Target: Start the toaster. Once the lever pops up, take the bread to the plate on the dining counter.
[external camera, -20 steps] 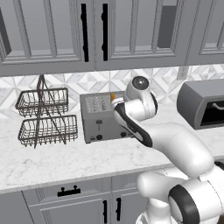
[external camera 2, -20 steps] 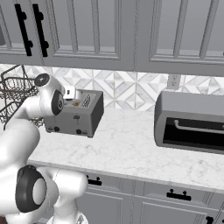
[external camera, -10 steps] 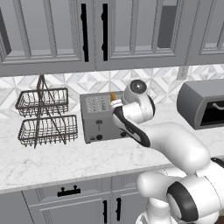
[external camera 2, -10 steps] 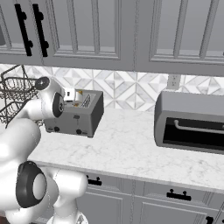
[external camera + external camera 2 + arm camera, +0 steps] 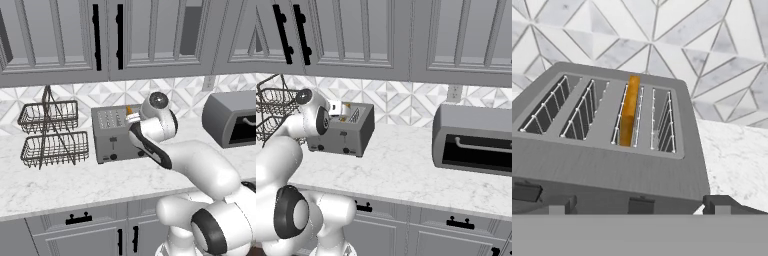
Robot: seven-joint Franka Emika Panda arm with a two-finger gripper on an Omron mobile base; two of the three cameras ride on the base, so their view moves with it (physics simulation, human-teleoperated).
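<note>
Hand view: toaster near the counter's back edge, bread upright in its third slot. Gripper wide open, empty, at the front top edge. Risk: fingers miss the lever, toaster gets shoved back.

The grey toaster stands on the marble tabletop, against the patterned backsplash. An orange sliver of bread shows at its top right. The white arm reaches up over the toaster's right end. A 2-tier wire basket stands left; a dark rounded appliance sits right.
</note>
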